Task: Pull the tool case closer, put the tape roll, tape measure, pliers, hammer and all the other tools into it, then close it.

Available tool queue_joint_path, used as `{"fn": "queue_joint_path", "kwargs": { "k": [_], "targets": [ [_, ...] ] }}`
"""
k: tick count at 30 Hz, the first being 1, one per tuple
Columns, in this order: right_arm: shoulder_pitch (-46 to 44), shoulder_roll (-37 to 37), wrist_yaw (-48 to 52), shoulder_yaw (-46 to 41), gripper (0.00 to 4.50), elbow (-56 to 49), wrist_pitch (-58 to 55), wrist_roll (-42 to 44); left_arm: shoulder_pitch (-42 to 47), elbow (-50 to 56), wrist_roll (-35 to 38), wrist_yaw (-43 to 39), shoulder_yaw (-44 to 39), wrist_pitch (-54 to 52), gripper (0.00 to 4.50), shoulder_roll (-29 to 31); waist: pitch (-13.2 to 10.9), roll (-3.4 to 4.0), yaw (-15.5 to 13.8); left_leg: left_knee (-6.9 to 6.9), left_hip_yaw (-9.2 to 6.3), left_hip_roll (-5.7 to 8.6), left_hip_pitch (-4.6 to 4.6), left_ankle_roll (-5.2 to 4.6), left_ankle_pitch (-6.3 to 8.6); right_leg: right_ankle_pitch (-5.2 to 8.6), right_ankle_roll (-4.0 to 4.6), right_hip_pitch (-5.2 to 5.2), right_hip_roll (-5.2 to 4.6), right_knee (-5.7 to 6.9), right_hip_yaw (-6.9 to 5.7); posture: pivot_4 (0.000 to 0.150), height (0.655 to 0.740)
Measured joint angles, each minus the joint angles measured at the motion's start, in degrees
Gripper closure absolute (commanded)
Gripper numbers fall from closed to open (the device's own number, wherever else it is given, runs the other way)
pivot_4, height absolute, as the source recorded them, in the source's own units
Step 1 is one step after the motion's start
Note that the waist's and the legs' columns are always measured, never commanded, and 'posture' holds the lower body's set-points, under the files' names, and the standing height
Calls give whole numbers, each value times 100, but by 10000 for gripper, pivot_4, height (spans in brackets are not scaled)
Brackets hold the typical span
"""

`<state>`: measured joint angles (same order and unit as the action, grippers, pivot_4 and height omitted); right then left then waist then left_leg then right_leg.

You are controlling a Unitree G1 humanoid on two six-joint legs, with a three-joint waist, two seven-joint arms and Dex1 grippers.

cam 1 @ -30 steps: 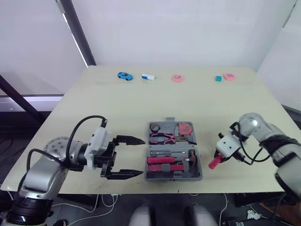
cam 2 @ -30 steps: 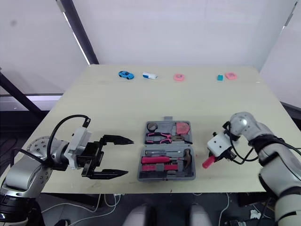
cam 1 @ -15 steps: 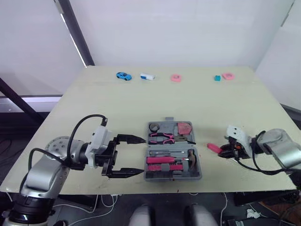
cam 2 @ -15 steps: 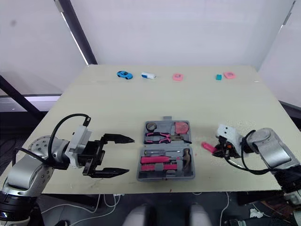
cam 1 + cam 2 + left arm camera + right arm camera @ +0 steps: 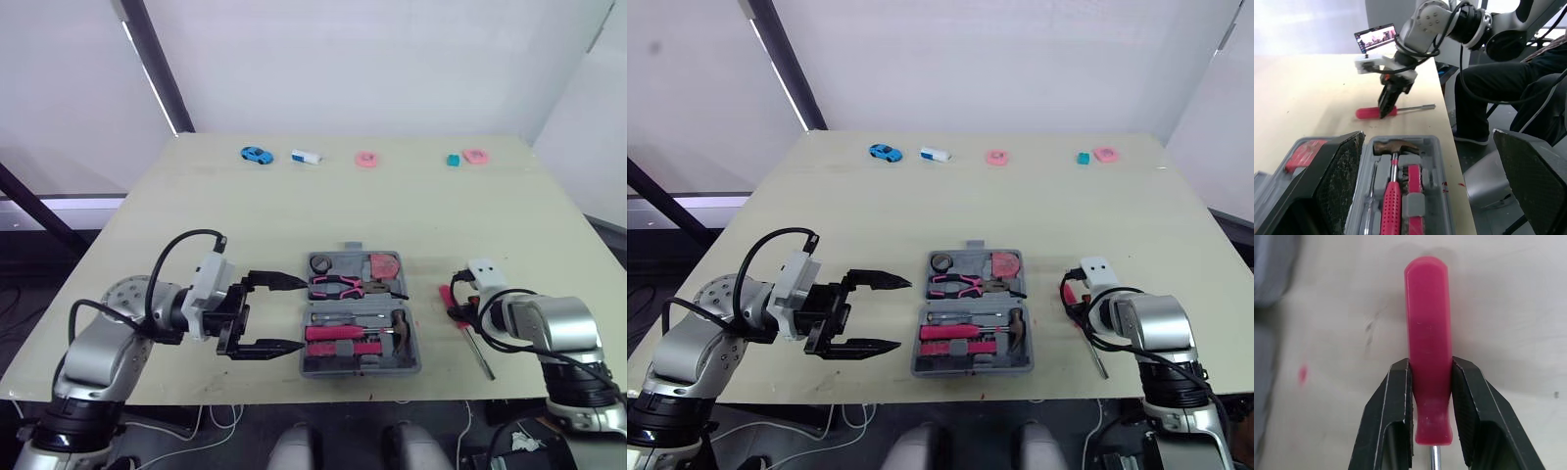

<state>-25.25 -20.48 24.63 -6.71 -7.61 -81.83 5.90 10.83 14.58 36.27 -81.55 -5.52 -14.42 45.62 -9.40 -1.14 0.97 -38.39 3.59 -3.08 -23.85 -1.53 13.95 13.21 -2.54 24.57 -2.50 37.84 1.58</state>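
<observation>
Right claw [image 5: 1431, 364] pinching a pink-handled steel screwdriver [image 5: 1427, 323] lying on the beige table [image 5: 294, 215], near the right side of the open grey plastic tool case [image 5: 359, 371], left claw [image 5: 301, 315] spread wide just left of the case

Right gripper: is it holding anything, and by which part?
The right gripper is shut on the screwdriver, gripping its pink handle near the shaft end. The left gripper is open, holding nothing.

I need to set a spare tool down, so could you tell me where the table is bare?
The wide middle of the table, between the case and the far row from the car to the pink piece, is bare. Crowded: the front strip, with the left gripper, case, and right gripper on the screwdriver.
</observation>
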Motion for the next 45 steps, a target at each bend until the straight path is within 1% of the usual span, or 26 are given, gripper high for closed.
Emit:
{"fn": "queue_joint_path", "kwargs": {
  "k": [1,2,3,4,6,7,8,9,12,14,17,21,24,27,29,33,34,35,36,39,41,42,43,45],
  "targets": [
    [-19,95,-151,-86,39328,56,80,-8,-1,-7,0,-4,0,-1,0,1,1,-1,1,0,-2,-1,0,0,0,1,1,0,1,0,0,1500,7395],
    [-42,184,-286,-158,28937,101,151,-8,0,-8,0,-10,0,-2,0,2,1,-2,1,0,-2,-1,0,0,0,2,3,0,2,1,0,1500,7395],
    [-64,288,-392,-253,24372,139,225,-1,0,-8,0,-19,0,-6,0,3,1,-2,2,-1,-2,-1,1,0,0,4,4,0,2,1,0,1500,7395],
    [-69,322,-428,-277,21566,142,245,9,0,-8,0,-26,0,-6,0,3,1,-2,2,-1,-2,-1,1,0,0,4,5,0,2,2,0,1500,7395],
    [-66,388,-541,-310,9519,141,388,46,-1,-8,0,-57,-1,-8,0,6,1,-1,2,-1,-1,-1,1,0,0,4,5,0,2,2,1,1500,7395],
    [-50,391,-562,-312,6675,139,463,74,-1,-8,0,-63,-2,-8,0,9,1,-1,0,0,-2,-1,1,0,0,4,5,0,2,1,0,1500,7395],
    [-17,380,-556,-310,2890,119,549,112,-2,-8,0,-69,-2,-9,0,10,1,-1,-7,1,-3,-1,0,0,0,4,5,0,2,1,0,1500,7395],
    [150,307,-486,-304,1305,-8,854,179,-21,-8,0,-77,-16,-14,0,21,1,-1,-11,3,-3,-1,-1,0,0,3,4,0,2,0,0,1500,7395],
    [378,118,-310,-306,1305,-185,1241,285,-48,-4,2,-84,-27,-22,0,30,0,-1,-6,10,-3,-1,-4,-1,1,-4,-10,2,2,-6,0,1500,7395],
    [765,-82,-43,-332,1305,-410,1752,447,-137,-3,2,-98,-77,-23,0,76,0,-1,-15,15,-7,-1,-4,-1,1,-4,-12,1,3,-11,-3,1500,7395],
    [1138,-208,133,-335,1305,-524,2218,555,-165,-4,3,-108,-75,-24,0,100,0,-1,-3,15,-5,-2,-2,-1,1,-1,-10,1,4,-10,-2,1500,7395],
    [1957,1,142,-197,1305,-701,3087,585,-153,-7,8,-110,-78,-24,0,103,1,-3,-4,12,-7,-7,1,-1,0,16,-11,0,10,-6,-1,1500,7395],
    [2317,331,27,-95,1305,-707,3699,583,-128,-8,9,-127,-79,-24,0,109,1,-3,14,5,-4,-9,4,-1,0,17,-11,0,11,-1,3,1500,7395],
    [2532,544,-152,-90,1305,-692,4213,563,-119,-10,43,-155,-82,-30,0,133,1,-3,2,4,-2,-9,4,-1,0,18,-11,0,10,0,4,1500,7395],
    [2575,561,-166,-97,1305,-651,4401,563,-96,-10,70,-171,-85,-35,0,134,1,-3,1,3,-2,-9,4,-1,0,18,-10,0,10,-1,5,1500,7395],
    [2630,637,-237,-98,1305,-216,5055,554,-85,-15,123,-180,-87,-50,0,135,1,-3,0,5,-4,-9,4,-1,0,16,-5,0,10,-1,4,1500,7395],
    [2646,634,-253,-103,3741,-144,5161,550,-83,-21,128,-178,-87,-53,0,134,1,-3,-1,5,-3,-9,4,-1,0,16,-5,1,10,-1,4,1500,7395],
    [2647,634,-255,-103,5246,-114,5215,549,-74,-30,130,-176,-87,-56,0,134,1,-3,-1,5,-4,-9,4,-1,0,16,-5,0,10,-1,4,1500,7395],
    [2648,632,-263,-103,8318,-70,5286,548,-59,-44,144,-172,-87,-68,0,133,1,-3,-1,5,-4,-9,4,-1,0,16,-5,0,10,-1,4,1500,7395],
    [2650,619,-286,-105,20635,83,5496,524,-18,-73,195,-149,-95,-108,0,132,1,-3,-1,5,-3,-9,5,-1,0,16,-5,0,10,0,4,1500,7395],
    [2651,612,-308,-105,31258,150,5596,505,-13,-78,205,-121,-95,-115,0,132,1,-3,0,5,-3,-9,5,-1,0,15,-5,0,10,0,4,1500,7395],
    [2651,607,-316,-104,35093,163,5617,500,-9,-80,209,-112,-95,-123,0,132,1,-3,2,5,-3,-9,5,-1,0,15,-4,0,11,0,4,1500,7395],
    [2651,605,-325,-102,40167,174,5645,497,-2,-81,213,-104,-95,-132,0,132,1,-3,2,5,-3,-9,5,-1,0,15,-4,0,11,0,4,1500,7395],
    [2651,602,-329,-101,41112,174,5672,497,-2,-86,214,-99,-96,-134,0,132,1,-3,1,5,-4,-9,5,-1,0,15,-4,0,11,0,4,1500,7395]
  ]
}}
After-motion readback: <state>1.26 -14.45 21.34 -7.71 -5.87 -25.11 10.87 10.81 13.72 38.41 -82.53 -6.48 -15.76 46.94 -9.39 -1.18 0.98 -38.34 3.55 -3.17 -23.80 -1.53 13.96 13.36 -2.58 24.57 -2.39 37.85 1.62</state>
